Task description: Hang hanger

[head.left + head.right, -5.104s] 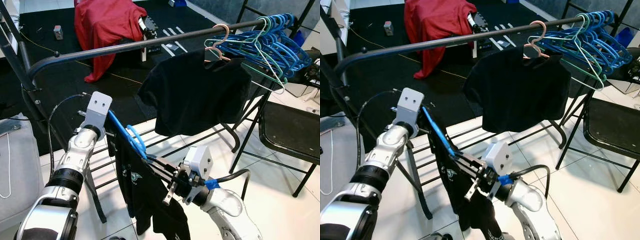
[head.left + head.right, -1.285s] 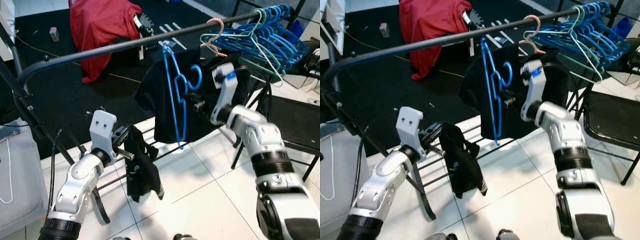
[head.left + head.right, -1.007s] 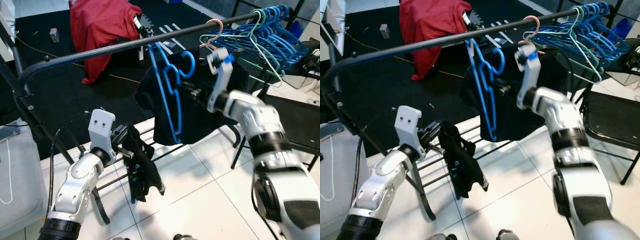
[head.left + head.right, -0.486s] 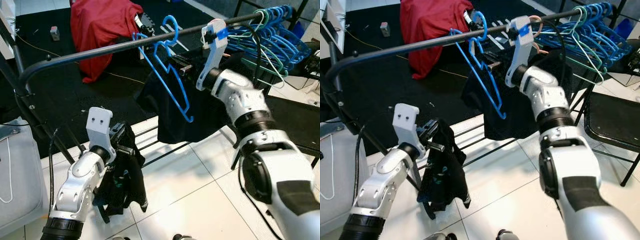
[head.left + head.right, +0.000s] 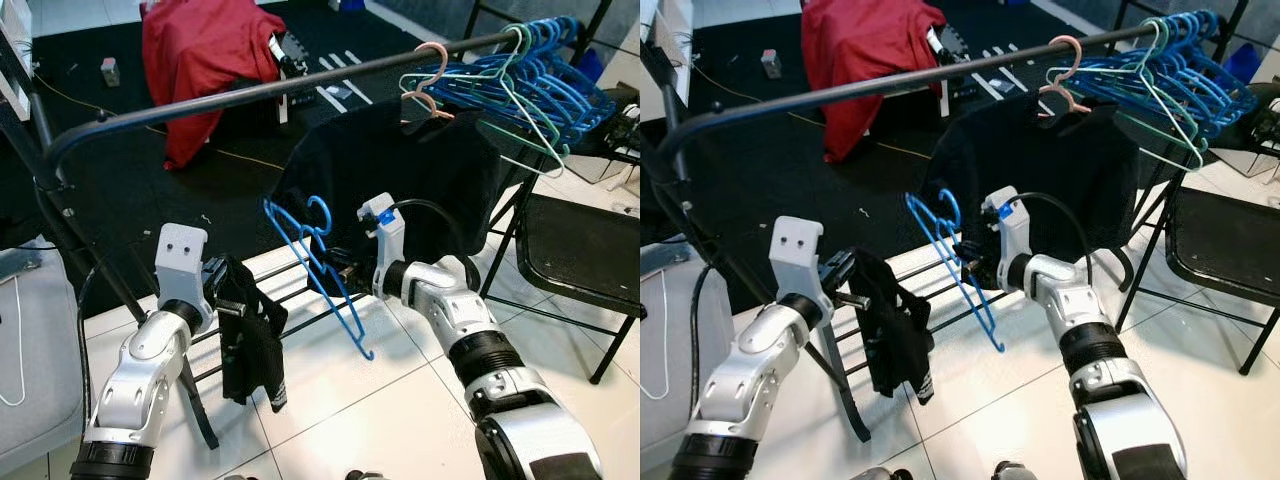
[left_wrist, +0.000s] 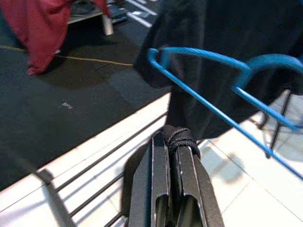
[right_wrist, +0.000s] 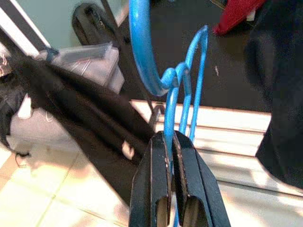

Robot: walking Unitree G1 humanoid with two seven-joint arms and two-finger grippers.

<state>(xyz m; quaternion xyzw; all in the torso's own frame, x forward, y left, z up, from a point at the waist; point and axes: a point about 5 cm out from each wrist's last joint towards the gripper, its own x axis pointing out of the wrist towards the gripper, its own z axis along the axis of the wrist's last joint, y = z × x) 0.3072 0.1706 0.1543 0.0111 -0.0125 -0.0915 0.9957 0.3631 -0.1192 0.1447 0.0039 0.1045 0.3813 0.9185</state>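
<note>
Red cloth (image 5: 200,60) draped over something on dark carpet; black folding chair (image 5: 585,255) on white tiles

Grippers: two are seen, a left gripper (image 5: 222,290) and a right gripper (image 5: 340,262).
Loose hanger (image 5: 315,262): one.
Pink hanger (image 5: 432,78): one, on the rail (image 5: 230,97).
Blue and green hangers (image 5: 540,75): a bunch, not countable.
Black garments: two, a shirt (image 5: 400,185) and a bundle (image 5: 250,340).
Red cloth (image 5: 205,50): one.
Chair (image 5: 580,260): one.
</note>
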